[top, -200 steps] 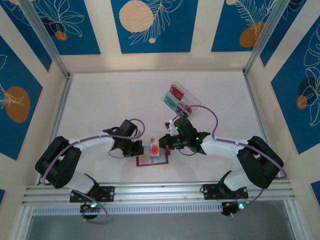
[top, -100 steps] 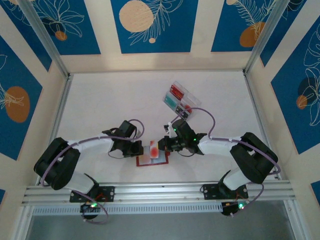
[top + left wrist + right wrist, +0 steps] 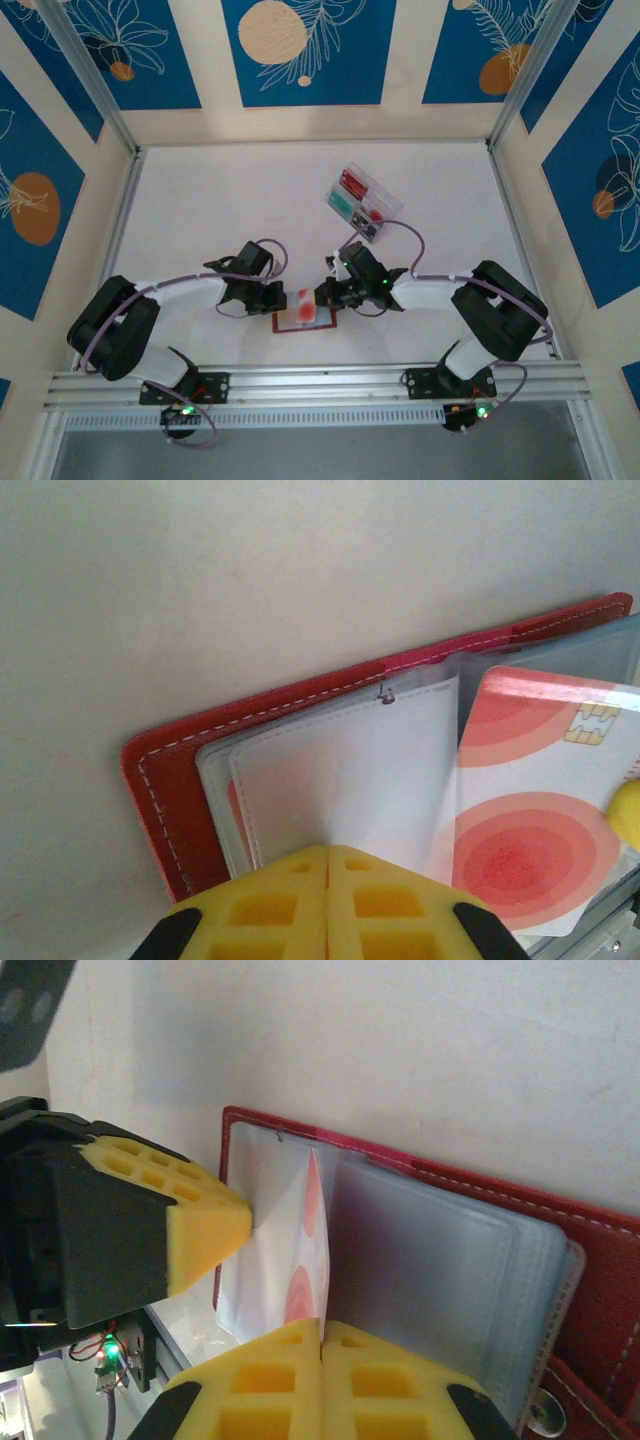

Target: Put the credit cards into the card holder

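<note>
Left arm: reaches from its base at the near left toward the table centre.
Left gripper: low over the left edge of the card holder. In the left wrist view its yellow fingers are pressed together with no gap at the seam.
Left gripper grip: pinches one clear pocket leaf of the card holder. The leaf runs straight in between the finger pads and is raised off the other leaves.
Card holder: lies open and flat on the table, close to the near edge, between the two grippers. Red cover with pale stitching, and a stack of clear pockets inside.
Credit card: white with red concentric circles and a gold chip. It sits over the open card holder, just right of the raised leaf, tilted up on edge rather than flat.
Right gripper: at the right side of the card holder, facing the left gripper. In the right wrist view its jaws are closed.
Right gripper grip: clamps the near edge of the credit card, which rises edge-on from the seam.
Card to leaf: the card's far edge meets the raised leaf. Whether it is inside the pocket cannot be told.
Clear box: farther back and to the right, well apart from the card holder, holding a red and a teal card.
Table: plain pale surface.
</note>
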You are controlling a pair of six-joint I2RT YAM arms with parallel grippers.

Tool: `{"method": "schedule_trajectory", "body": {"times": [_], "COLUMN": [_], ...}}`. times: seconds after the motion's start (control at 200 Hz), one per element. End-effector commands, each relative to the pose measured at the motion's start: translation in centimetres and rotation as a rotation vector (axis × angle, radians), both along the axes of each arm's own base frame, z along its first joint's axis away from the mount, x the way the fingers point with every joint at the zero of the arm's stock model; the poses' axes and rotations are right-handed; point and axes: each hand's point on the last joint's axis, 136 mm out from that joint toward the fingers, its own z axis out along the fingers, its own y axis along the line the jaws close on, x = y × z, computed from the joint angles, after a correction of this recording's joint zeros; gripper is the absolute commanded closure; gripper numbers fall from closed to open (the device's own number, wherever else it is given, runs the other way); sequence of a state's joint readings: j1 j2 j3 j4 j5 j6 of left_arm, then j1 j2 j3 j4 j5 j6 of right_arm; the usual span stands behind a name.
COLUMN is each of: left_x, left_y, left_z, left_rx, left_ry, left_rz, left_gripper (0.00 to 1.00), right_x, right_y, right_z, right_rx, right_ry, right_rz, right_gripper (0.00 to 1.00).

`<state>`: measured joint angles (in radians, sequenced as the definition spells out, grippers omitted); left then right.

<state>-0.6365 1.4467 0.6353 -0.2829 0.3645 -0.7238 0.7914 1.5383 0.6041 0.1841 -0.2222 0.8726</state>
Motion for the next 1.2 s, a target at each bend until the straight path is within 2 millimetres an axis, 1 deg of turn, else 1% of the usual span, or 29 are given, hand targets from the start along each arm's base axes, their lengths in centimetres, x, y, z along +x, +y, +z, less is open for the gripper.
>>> {"method": "schedule_trajectory", "body": {"times": [0.0,0.16,0.235,0.39,0.63,0.75,0.855,1.0,1.07,1.195], "left_x": [-2.3,-2.4,-2.4,-2.4,-2.6,-2.6,-2.7,-2.8,-2.7,-2.4], "left_y": [2.2,2.2,2.2,2.2,2.3,2.4,2.5,2.6,2.4,1.8], "left_z": [-2.1,-2.1,-2.2,-2.2,-2.3,-2.0,-1.7,-1.3,-1.2,-0.7], "left_rx": [0.104,0.105,0.104,0.102,0.097,0.091,0.085,0.079,0.068,0.048], "left_ry": [0.079,0.079,0.079,0.077,0.082,0.073,0.067,0.060,0.061,0.058], "left_rz": [0.007,0.004,0.004,0.003,0.008,0.023,0.031,0.036,0.035,0.027], "left_gripper": [0.94,0.93,0.94,0.94,0.94,0.94,0.94,0.94,0.93,0.93], "right_x": [-1.5,-2.2,-2.5,-2.6,-1.8,-1.4,-0.9,-0.9,-1.2,-1.5], "right_y": [-0.8,-1.1,-0.9,-0.6,0.4,1.0,1.8,2.9,3.5,3.8], "right_z": [-1.5,-1.6,-1.8,-2.2,-2.2,-2.4,-2.3,-2.8,-3.2,-3.7], "right_rx": [-0.055,-0.073,-0.076,-0.088,-0.096,-0.093,-0.083,-0.088,-0.089,-0.096], "right_ry": [0.076,0.108,0.122,0.152,0.152,0.164,0.161,0.179,0.193,0.210], "right_rz": [0.008,0.032,0.052,0.064,0.077,0.066,0.059,0.048,0.059,0.078], "right_gripper": [1.00,1.00,1.00,1.00,1.00,1.00,1.00,1.00,1.00,1.00]}}
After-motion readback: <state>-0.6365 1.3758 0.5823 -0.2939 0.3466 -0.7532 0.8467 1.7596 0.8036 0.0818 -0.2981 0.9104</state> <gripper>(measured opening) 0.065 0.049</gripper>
